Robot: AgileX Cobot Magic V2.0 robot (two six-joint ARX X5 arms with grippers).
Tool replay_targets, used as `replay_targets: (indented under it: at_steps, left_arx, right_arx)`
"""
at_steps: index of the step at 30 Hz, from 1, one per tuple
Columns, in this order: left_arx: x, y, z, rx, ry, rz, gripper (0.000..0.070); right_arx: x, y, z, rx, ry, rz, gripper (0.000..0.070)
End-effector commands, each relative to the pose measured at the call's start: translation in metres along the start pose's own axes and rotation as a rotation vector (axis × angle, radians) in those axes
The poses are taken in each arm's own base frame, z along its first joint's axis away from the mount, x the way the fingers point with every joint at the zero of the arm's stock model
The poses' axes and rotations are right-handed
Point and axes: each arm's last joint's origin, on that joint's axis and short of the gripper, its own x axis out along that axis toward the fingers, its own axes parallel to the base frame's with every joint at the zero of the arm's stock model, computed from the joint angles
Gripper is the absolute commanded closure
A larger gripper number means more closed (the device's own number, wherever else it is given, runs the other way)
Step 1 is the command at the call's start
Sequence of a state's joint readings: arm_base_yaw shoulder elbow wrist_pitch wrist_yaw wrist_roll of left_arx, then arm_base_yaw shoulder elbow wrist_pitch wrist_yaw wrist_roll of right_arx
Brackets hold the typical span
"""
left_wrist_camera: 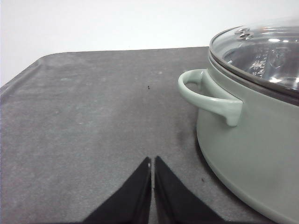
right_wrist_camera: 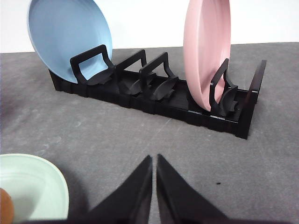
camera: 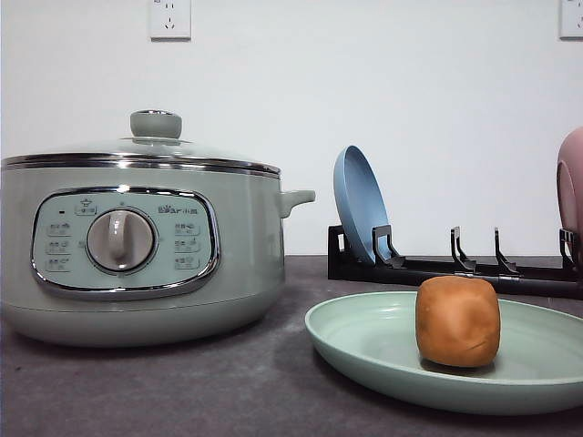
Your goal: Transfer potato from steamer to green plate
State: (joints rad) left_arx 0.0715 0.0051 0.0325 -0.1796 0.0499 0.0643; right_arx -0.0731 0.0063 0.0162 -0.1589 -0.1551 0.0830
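Note:
The orange-brown potato (camera: 457, 320) stands on the pale green plate (camera: 364, 341) at the front right of the table. An edge of that plate (right_wrist_camera: 39, 186) and a sliver of the potato (right_wrist_camera: 4, 210) appear in the right wrist view. The sage-green steamer (camera: 137, 250) stands at the left with its glass lid on; its side handle (left_wrist_camera: 210, 95) faces my left gripper (left_wrist_camera: 153, 161). That gripper is shut, empty, over bare table beside the steamer. My right gripper (right_wrist_camera: 154, 158) is also shut and empty, between the plate and the rack.
A black dish rack (right_wrist_camera: 154, 88) stands at the back right, holding a blue plate (right_wrist_camera: 70, 39) and a pink plate (right_wrist_camera: 205, 51) upright. Dark grey table (left_wrist_camera: 84, 121) stretches left of the steamer. Wall sockets (camera: 169, 18) sit on the white wall behind.

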Motion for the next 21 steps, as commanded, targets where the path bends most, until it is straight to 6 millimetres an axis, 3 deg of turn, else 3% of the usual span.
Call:
replay_targets:
  at_steps: [1, 21]
  left_arx:
    - [0.0019, -0.0003, -0.0073, -0.003, 0.026, 0.0, 0.0698]
    - [0.0019, -0.0003, -0.0072, -0.003, 0.025, 0.0, 0.0698]
  right_arx:
    - [0.0003, -0.0003, -0.0012, 0.01, 0.0, -0.001, 0.0699]
    - [0.0003, -0.0003, -0.0012, 0.01, 0.0, -0.001, 0.0699]
